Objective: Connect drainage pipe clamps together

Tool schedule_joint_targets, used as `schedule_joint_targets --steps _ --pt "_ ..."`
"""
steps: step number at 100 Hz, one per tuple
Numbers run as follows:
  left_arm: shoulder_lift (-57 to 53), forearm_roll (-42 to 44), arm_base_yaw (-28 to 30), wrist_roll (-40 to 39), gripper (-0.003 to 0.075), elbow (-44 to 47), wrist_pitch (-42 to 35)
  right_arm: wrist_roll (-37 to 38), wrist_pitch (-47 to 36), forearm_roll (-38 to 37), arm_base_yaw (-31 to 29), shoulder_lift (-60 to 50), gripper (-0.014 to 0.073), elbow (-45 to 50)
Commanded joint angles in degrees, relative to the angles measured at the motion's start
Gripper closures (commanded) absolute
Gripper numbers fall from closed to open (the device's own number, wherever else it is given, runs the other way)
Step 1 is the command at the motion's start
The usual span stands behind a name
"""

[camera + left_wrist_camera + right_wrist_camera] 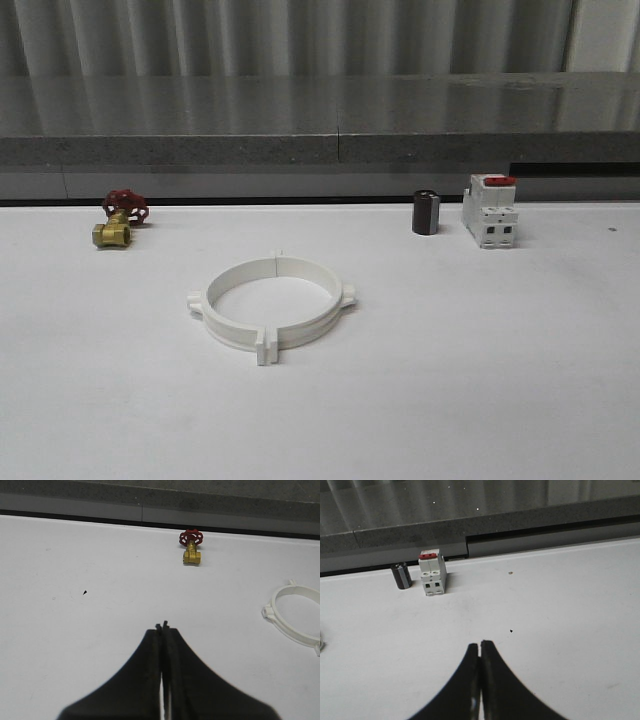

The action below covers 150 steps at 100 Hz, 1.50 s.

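Clamps: two white plastic half-ring drainage pipe clamps [272, 303], already joined as ring, table centre.
Left gripper [162, 626]: clenched, empty; ring off to its right, nearer this arm.
Right gripper [480, 643]: clenched, empty.

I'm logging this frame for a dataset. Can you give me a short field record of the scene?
surface: white table
drainage pipe clamps: two halves meeting as one ring, table centre
brass valve: red handwheel, back left
dark cylinder: upright, back right
breaker: white, red top, right of cylinder
left gripper: shut, empty
right gripper: shut, empty
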Motion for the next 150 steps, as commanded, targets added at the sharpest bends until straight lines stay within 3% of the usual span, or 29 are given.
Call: schedule_joint_targets --steps 1,41,60,150 --pt "0.59 0.08 0.01 -0.04 0.0740 -1.58 -3.91 1.05 -7.18 -0.40 -0.44 -1.05 0.0711 -0.55" --pt "0.59 0.08 0.01 -0.04 0.0740 -1.58 -3.91 2.57 -9.57 -2.33 -0.44 -1.05 0.0711 -0.55" --pt "0.59 0.08 0.01 -0.04 0.0740 -1.58 -3.91 7.25 -9.57 -6.07 -0.44 -1.05 0.0711 -0.55" --pt "0.59 -0.06 0.01 -0.04 0.0740 -1.58 -3.91 7.21 -9.11 -6.07 -0.44 -1.05 0.0711 -0.60"
